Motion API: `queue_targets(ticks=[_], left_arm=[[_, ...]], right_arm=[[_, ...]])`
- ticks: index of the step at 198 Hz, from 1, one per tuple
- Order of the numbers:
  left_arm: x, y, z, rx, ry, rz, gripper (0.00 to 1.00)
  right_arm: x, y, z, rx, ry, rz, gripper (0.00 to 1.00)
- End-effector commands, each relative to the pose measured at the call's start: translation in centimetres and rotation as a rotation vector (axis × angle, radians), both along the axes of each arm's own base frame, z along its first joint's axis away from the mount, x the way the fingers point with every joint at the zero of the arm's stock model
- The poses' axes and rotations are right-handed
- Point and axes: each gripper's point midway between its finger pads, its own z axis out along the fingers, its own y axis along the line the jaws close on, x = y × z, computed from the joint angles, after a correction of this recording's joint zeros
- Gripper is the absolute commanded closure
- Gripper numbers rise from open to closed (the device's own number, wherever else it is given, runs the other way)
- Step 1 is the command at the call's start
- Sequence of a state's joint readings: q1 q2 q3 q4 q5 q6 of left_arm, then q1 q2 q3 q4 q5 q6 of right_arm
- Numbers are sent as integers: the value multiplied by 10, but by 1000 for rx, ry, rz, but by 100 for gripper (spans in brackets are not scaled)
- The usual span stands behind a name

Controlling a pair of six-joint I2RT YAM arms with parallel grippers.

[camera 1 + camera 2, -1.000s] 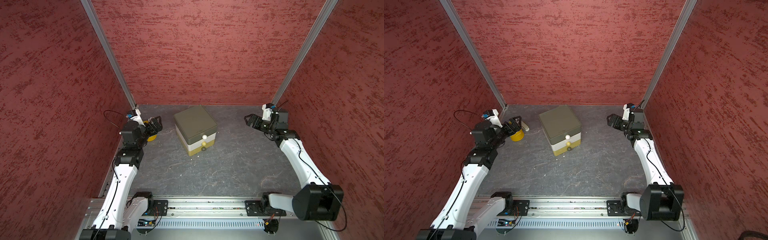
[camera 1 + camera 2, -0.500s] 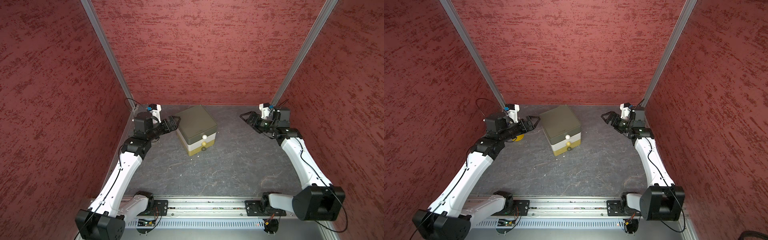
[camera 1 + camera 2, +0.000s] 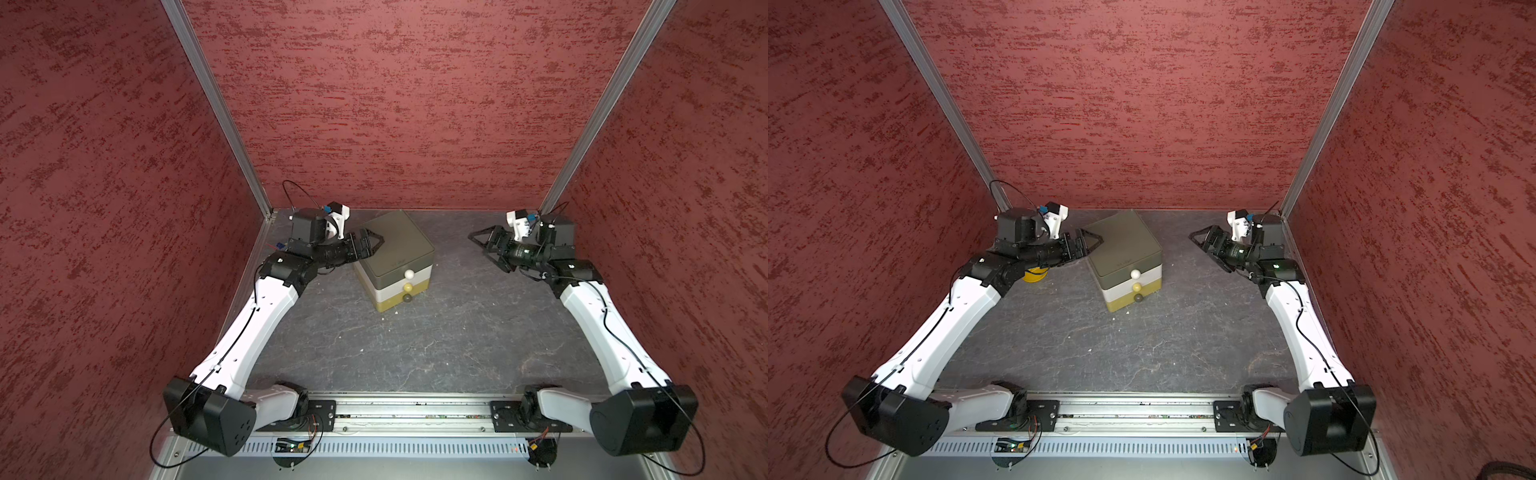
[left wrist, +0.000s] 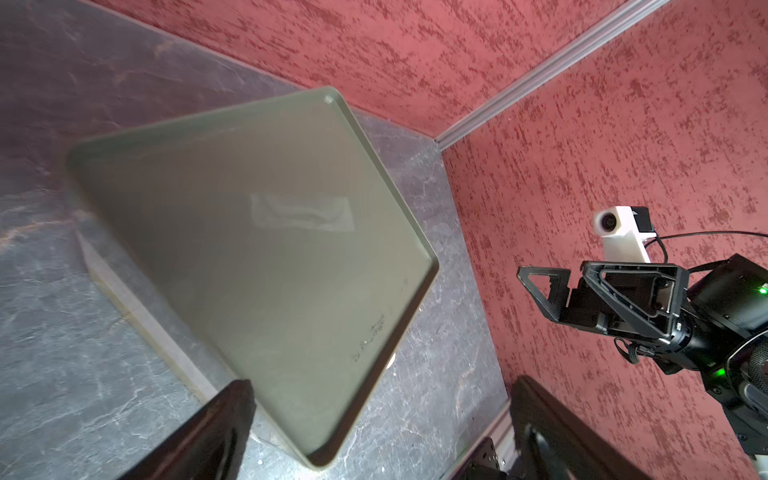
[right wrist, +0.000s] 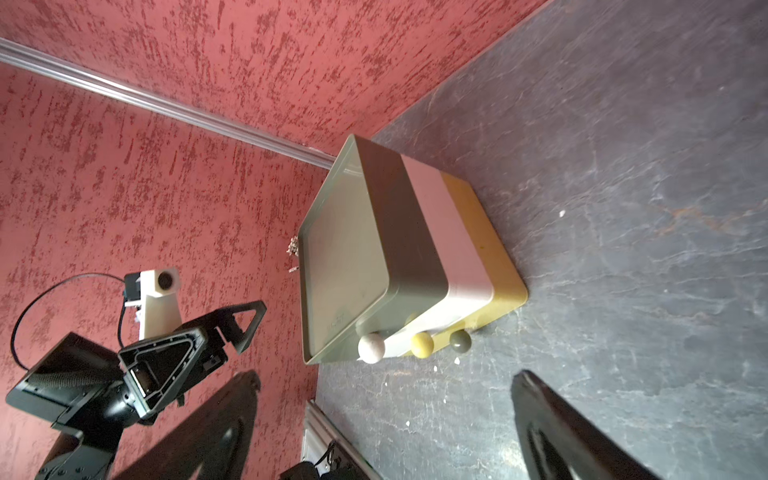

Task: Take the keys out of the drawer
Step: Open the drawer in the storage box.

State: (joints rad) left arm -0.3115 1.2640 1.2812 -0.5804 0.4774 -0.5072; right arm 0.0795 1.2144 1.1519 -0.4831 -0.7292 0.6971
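"On that dark grey, stone-patterned tabletop (image 3: 415, 353), how far along is the key job?" asks Lena.

"Hardly started, I'd say," Tom answers. "The small plastic three-drawer chest (image 3: 395, 245), olive-green on top, white in the middle and mustard-yellow at the bottom, has all three drawers pushed in. The round white knob (image 3: 409, 274), the round yellow knob (image 3: 408, 286) and the round dark-green knob (image 3: 406, 298) sit in a line, none of them gripped."

"And the keys?"

"Not visible anywhere. My guess is they lie inside one of the closed drawers, but I can't tell which. So everything is left: pull a drawer, find them, lift them out."

"What about the grippers?"

"The left gripper (image 3: 372, 245) hangs over the left corner of the chest's top, jaws apart and holding nothing. Whether it touches the lid I can't tell. The right gripper (image 3: 487, 254) is well apart from the chest, spread wide and empty. A round yellow object (image 3: 1034, 275) peeks out beside the left arm, too hidden to identify."

"Any writing?"

"Small raised lettering (image 4: 370, 336) near one edge of the olive lid, too blurred to read. There's also a clear tape-like patch (image 4: 301, 212) with no text I can make out."
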Motion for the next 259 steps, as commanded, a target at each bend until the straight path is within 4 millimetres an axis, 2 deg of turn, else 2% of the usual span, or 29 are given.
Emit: queue_targets(ticks=[1,26,64,90,113,190,259], left_arm=[[-5,-11,2,6,23,-53,0],[0,-18,2,2,30,-63,0],[8,-32,1,-13,49,-91,0],[12,-41,5,-18,38,-115,0],[18,-46,0,-31,51,-123,0],[30,-61,-15,-27,84,-142,0],[30,-68,-33,-19,128,-158,0]], right_arm=[[-16,12,-10,20,55,30,1],[-25,28,-21,16,87,60,2],[-36,66,-39,36,125,140,3],[-38,85,-49,72,146,167,5],[-40,98,-55,75,160,200,5],[-42,119,-64,119,169,258,10],[-40,131,-75,134,198,281,16]])
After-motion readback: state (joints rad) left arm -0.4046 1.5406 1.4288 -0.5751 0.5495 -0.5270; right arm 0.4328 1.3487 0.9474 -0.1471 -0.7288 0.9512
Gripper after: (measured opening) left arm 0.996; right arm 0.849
